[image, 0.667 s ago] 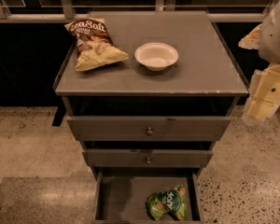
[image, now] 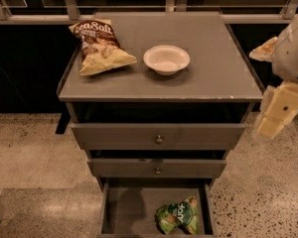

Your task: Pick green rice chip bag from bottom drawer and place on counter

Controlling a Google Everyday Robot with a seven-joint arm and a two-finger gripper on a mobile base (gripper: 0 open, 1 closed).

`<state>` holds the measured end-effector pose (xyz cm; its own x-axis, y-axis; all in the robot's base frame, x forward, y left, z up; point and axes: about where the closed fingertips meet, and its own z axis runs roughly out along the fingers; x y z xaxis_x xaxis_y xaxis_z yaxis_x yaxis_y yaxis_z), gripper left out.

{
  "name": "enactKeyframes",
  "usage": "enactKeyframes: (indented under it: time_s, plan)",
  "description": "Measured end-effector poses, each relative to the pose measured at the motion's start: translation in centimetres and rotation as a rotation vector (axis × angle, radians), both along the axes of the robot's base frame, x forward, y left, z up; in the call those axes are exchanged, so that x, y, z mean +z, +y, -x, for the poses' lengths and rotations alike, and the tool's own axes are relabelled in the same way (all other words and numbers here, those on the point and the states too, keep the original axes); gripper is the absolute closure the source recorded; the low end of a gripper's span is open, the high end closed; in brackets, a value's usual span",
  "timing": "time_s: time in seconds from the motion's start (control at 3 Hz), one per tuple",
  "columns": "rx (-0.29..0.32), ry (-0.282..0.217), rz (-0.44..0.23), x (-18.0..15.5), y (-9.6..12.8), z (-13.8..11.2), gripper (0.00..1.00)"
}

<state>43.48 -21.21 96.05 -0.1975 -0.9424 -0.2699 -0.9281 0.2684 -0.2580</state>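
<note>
Shiny green rice chip bag (image: 178,217) lies in the bottom drawer (image: 124,207), below the desk (image: 213,68) front edge. It is likely light, soft and slippery, so pinch a crimped end. Beside the desk's right edge hangs the gripper (image: 275,114); it is fully open.

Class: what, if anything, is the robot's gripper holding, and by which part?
Nothing: the gripper hangs right of the grey cabinet, while the small shiny green rice chip bag lies in the deep grey bottom drawer.

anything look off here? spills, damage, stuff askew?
Nothing spilled or broken. The green rice chip bag lies crumpled and tilted in the open bottom drawer, right of centre. The Sea Salt bag sits skewed on the counter. The gripper hangs right of the cabinet, touching nothing.
</note>
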Motion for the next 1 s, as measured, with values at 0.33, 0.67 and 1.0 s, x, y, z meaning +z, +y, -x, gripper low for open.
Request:
enactKeyframes:
  time_s: [0.33, 0.67, 1.0]
  plan:
    - [0.036, -0.006, -0.148, -5.4, 1.8, 2.3, 0.00]
    - [0.008, 0.057, -0.341, -13.9, 4.6, 3.2, 0.00]
    - [-0.031, 0.071, -0.366, -17.0, 5.0, 3.6, 0.00]
